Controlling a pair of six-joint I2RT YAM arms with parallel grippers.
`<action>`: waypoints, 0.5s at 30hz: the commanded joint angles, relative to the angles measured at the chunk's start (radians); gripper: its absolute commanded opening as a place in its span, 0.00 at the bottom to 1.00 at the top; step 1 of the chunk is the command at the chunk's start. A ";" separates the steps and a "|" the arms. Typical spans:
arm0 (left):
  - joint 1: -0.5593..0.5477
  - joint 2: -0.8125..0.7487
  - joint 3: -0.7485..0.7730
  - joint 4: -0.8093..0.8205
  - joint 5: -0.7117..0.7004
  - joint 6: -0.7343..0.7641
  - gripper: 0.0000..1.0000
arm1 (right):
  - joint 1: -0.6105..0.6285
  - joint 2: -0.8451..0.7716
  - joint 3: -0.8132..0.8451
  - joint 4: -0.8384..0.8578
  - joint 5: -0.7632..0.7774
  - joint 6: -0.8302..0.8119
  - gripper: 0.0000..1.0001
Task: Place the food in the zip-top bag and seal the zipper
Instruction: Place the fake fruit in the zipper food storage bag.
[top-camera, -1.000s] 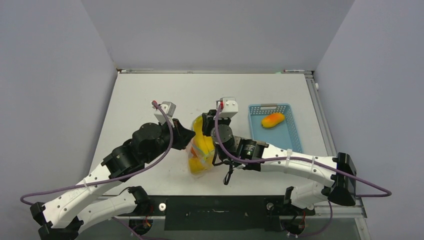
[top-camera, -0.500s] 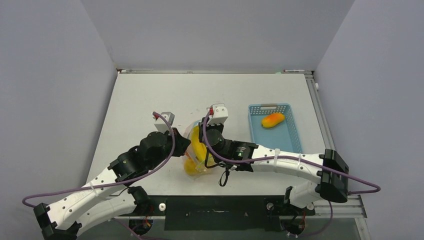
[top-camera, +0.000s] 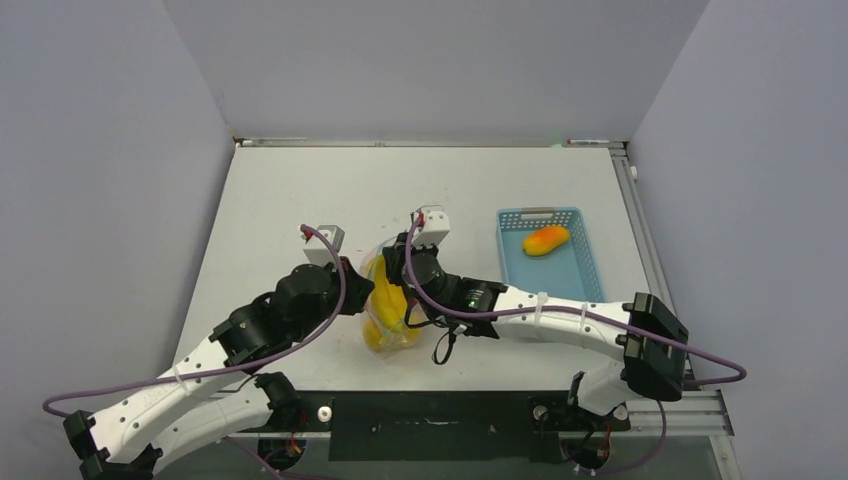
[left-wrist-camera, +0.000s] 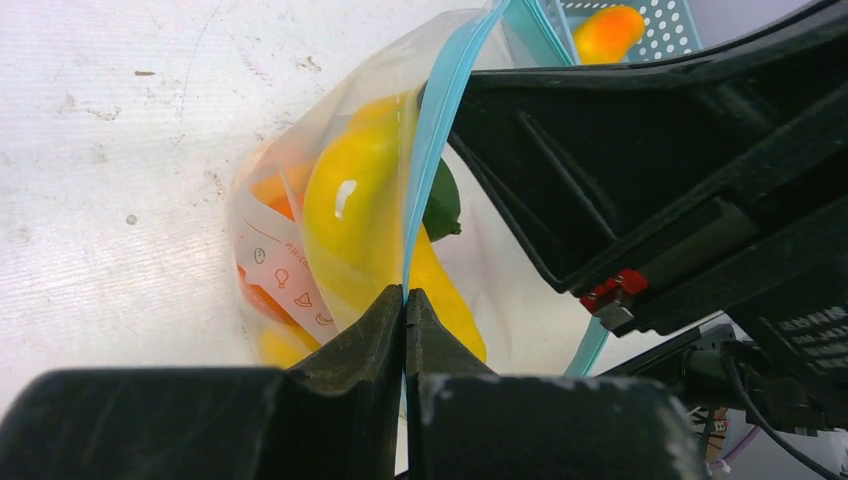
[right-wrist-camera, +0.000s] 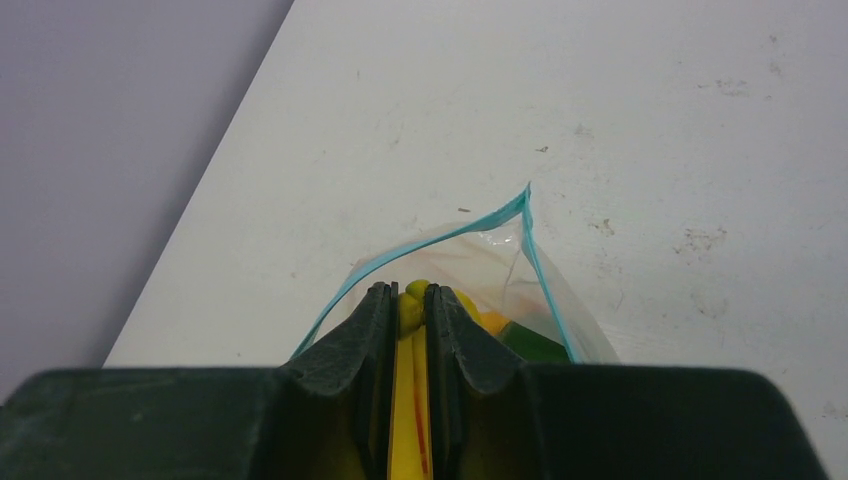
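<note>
Comparing with a second ago, both my arms have drawn leftward and a little nearer their bases. The zip-top bag (top-camera: 385, 325) has come along with them and now lies between the two wrists, toward the front of the table (top-camera: 300, 190).

My left gripper (left-wrist-camera: 405, 305) is pressed together on the zipper (left-wrist-camera: 437, 120), with the blue strip running up out of its fingertips. My right gripper (right-wrist-camera: 410, 305) sits at the bag's mouth, fingers nearly closed and pinching a yellow fruit (right-wrist-camera: 411, 291). Through the clear plastic show a large yellow piece (left-wrist-camera: 350, 210), a green one (left-wrist-camera: 442, 205) and an orange one (left-wrist-camera: 272, 188).

The light blue basket (top-camera: 580, 270) stands where it was, well apart to the right, an orange-yellow fruit (top-camera: 545, 240) lying in it.

Seen from the left wrist, the right gripper's black body fills the right side and hides most of the basket. From above, both wrists cover the bag's mouth, so I cannot tell how much of the zipper is pressed shut.
</note>
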 joint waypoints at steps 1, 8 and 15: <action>0.005 -0.015 0.063 -0.008 0.001 0.016 0.00 | -0.006 0.037 -0.015 0.073 -0.032 0.048 0.05; 0.005 -0.042 0.088 -0.019 0.020 0.018 0.00 | -0.028 0.094 -0.024 0.084 -0.049 0.059 0.05; 0.008 -0.041 0.115 -0.024 0.027 0.025 0.00 | -0.025 0.149 -0.027 0.081 -0.011 0.051 0.05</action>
